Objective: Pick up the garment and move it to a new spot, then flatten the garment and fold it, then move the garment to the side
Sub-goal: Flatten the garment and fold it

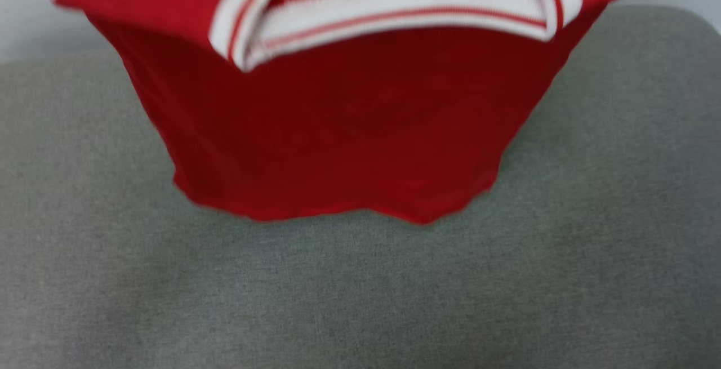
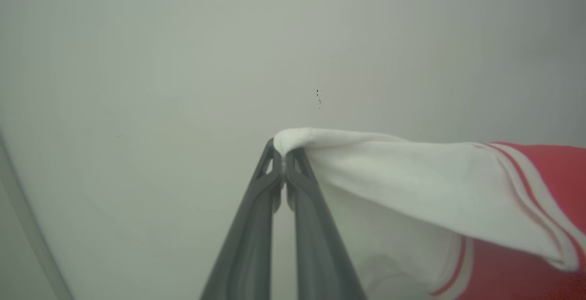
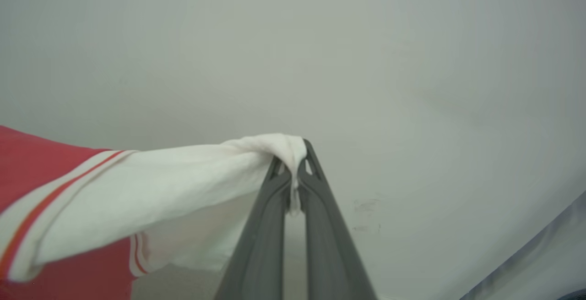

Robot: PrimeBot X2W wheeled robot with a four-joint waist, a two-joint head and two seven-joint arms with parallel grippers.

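Above the gray table (image 1: 360, 301), the garment (image 1: 338, 132) is hanging in the air, red side facing us, striped collar (image 1: 394, 11) up top (the bottom edge is too blurry to tell if it is touching). The left end effector (image 2: 284, 155) is pinching one white sleeve (image 2: 412, 176) tight. The right end effector (image 3: 294, 165) is pinching the other white sleeve (image 3: 183, 176). A plain pale wall (image 2: 183, 62) is standing behind them.

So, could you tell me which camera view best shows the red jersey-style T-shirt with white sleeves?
The head view: the red T-shirt hangs over the grey fabric surface, body and striped collar visible. The wrist views give a white sleeve each, pinched in the left hand and right hand, plus red edges.
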